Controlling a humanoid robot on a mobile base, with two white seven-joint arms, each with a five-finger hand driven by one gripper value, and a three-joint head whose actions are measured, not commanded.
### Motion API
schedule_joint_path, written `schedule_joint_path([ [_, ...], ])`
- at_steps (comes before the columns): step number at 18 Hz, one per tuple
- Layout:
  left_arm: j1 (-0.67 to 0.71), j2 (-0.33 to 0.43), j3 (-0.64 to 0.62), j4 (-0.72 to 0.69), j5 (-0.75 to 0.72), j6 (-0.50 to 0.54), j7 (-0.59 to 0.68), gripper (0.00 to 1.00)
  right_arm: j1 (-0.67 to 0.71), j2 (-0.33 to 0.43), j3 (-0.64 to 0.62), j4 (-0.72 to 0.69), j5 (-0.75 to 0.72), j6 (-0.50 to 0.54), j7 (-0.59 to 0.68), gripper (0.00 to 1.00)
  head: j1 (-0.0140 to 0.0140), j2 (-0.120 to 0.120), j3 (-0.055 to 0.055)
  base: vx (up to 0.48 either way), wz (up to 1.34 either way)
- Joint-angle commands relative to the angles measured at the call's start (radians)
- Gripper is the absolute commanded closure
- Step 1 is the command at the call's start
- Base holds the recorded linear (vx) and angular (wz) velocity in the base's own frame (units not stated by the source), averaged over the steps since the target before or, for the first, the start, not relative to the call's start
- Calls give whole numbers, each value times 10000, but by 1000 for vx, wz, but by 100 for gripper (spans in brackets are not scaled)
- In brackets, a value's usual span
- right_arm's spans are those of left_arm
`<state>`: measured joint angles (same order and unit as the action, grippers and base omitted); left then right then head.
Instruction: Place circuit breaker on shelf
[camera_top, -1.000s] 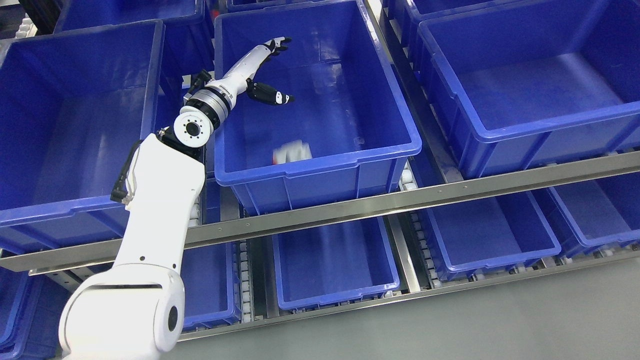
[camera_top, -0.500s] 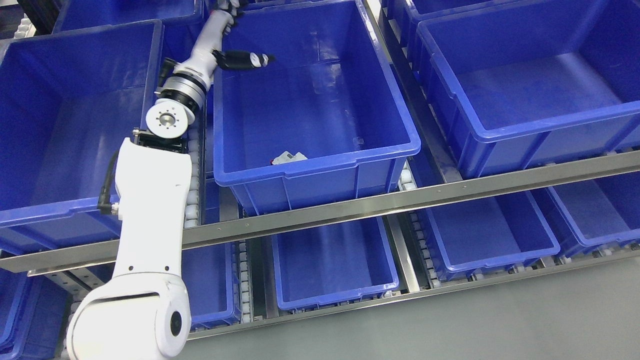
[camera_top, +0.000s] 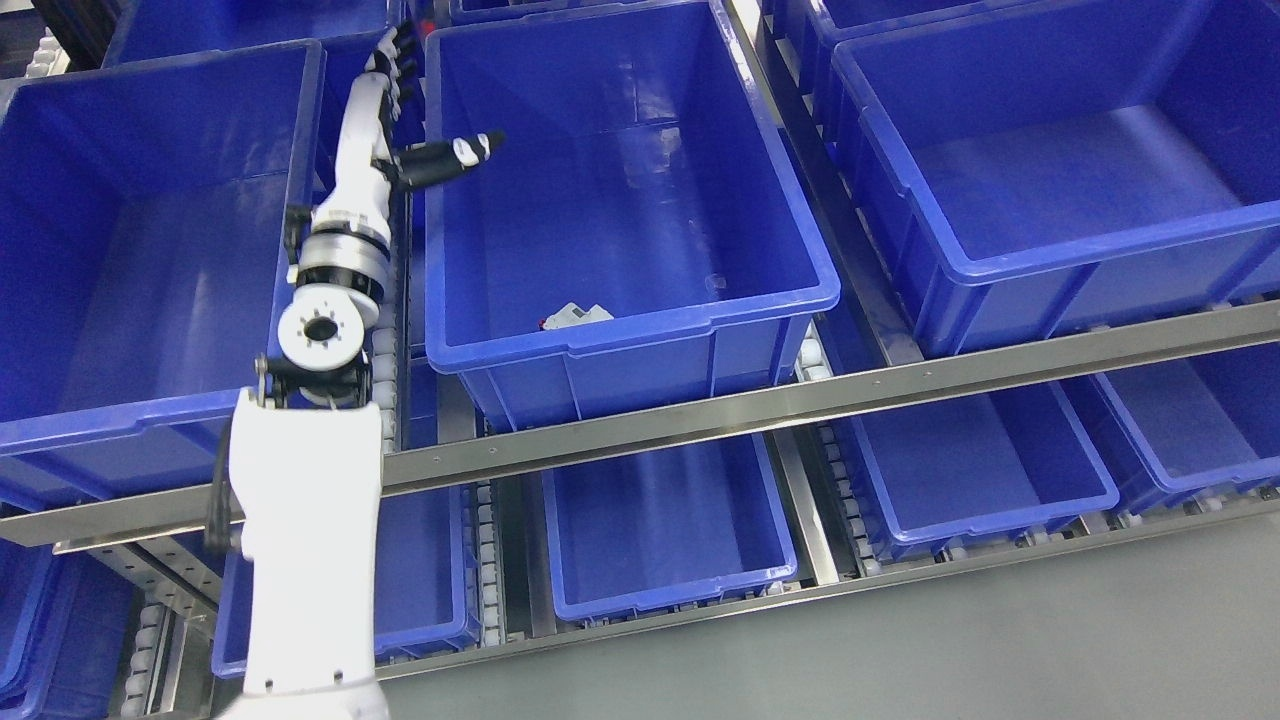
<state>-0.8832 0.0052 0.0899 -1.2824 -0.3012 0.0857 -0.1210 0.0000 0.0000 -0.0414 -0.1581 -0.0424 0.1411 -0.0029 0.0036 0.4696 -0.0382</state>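
A small white circuit breaker (camera_top: 576, 315) lies on the floor of the middle blue bin (camera_top: 640, 330), close to its near wall. My left hand (camera_top: 400, 105) is open and empty, held above the gap between the left bin and the middle bin, well back from the breaker. Its fingers (camera_top: 398, 55) point away from me and the thumb (camera_top: 455, 155) sticks out over the middle bin's left rim. The right arm does not show.
A large blue bin (camera_top: 150, 420) stands to the left and another (camera_top: 1050, 260) to the right on the same shelf level. A steel shelf rail (camera_top: 800, 400) runs across the front. Lower blue bins (camera_top: 670, 590) sit beneath. Grey floor (camera_top: 1000, 650) lies at the bottom right.
The breaker dropped and came to rest in the middle bin. My left hand has drawn back out of that bin, moving left and up over its left rim, open throughout.
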Motion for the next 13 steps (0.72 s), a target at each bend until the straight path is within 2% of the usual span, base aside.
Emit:
schedule_joint_path([
  [1,2309,123,-1082,-4296,343,-807,-32,0,153,-175,0,-14,-5,-936,-1,0,0,0,0,0,0],
  [13,2481,123,-1067,-4280,343,-949,59,0,153,-175,0,1,10,-936,-1,0,0,0,0,0,-3],
])
